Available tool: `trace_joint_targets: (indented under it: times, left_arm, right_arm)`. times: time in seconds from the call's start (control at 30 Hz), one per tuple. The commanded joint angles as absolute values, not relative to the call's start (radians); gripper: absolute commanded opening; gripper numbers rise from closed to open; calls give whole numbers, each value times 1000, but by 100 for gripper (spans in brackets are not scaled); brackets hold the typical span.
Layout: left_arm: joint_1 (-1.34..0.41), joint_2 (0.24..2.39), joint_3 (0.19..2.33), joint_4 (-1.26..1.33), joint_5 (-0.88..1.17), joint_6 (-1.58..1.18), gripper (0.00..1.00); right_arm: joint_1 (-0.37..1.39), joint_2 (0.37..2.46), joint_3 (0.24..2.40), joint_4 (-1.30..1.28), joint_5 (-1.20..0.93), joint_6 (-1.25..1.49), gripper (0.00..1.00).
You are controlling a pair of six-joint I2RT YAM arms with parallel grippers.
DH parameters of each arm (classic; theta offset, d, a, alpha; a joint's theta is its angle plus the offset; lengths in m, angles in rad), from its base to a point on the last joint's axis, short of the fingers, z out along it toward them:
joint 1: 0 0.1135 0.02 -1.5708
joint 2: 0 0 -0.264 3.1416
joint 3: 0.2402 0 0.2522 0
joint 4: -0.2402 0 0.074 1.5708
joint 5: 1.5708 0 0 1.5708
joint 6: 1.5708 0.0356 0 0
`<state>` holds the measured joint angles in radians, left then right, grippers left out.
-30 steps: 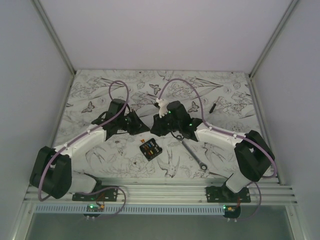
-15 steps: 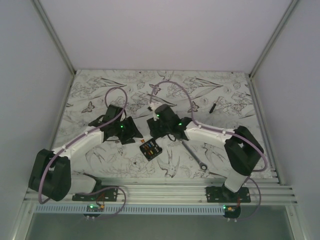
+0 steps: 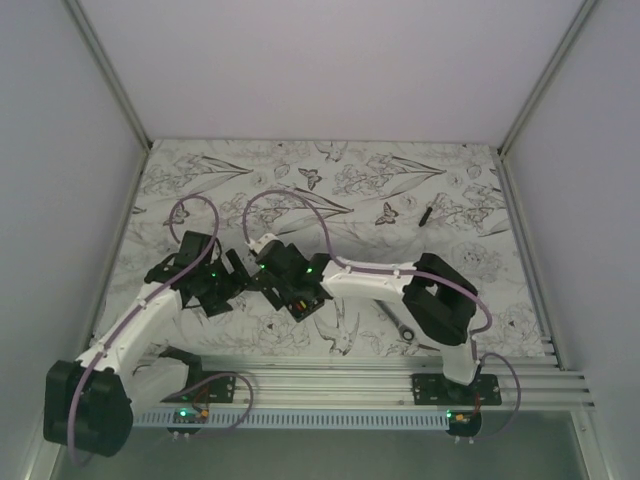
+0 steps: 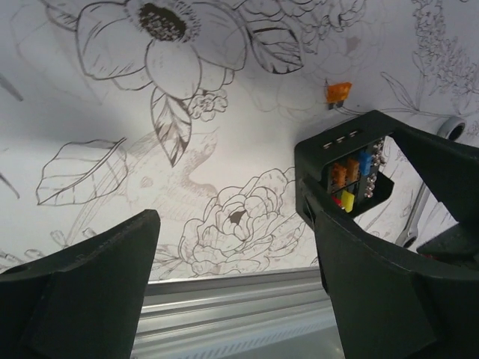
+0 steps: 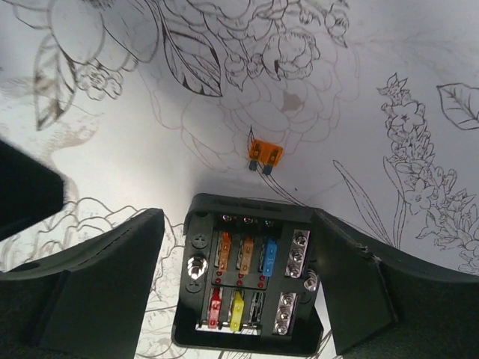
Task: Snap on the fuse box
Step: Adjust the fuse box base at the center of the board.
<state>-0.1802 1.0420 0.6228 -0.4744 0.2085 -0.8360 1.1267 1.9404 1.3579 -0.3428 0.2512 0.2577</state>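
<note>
Straddling the fuse box (image 5: pixel 247 284), R gripper (image 5: pixel 238 218) has jaws spread wide, one finger each side, nothing clamped. Can't tell if either finger touches box wall. Box sits on floral table (image 5: pixel 112 112), lid off, w/ orange, blue, yellow & red fuses showing. Loose orange fuse (image 5: pixel 266 155) lies near box at its 12 o'clock in R wrist view, not touching. L gripper (image 4: pixel 232 213) is likewise spread wide, holding nothing, at box's 9 o'clock in top view. Wrench (image 3: pixel 398 322) is at approx 3 o'clock of box. Thin black stick (image 3: pixel 427 213) is well apart at 1–2 o'clock.
</note>
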Motion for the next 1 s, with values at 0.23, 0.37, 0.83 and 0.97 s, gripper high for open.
trace_joint_targets:
  times: [0.23, 0.37, 0.83, 0.97]
  left_arm:
    - [-169, 1022, 625, -534, 219, -825, 90]
    - [-179, 1022, 630, -535, 228, -825, 90]
    - [-361, 1198, 776, -532, 107, -812, 78]
    - [-441, 1327, 852, -531, 27, -833, 72]
  right_arm:
    - [1142, 1987, 1370, -431, 428, 308, 87]
    - [1112, 1964, 1342, -430, 447, 310, 87]
    - [1013, 1730, 1168, -313, 393, 272, 89]
    - [947, 1623, 1095, -294, 411, 316, 93]
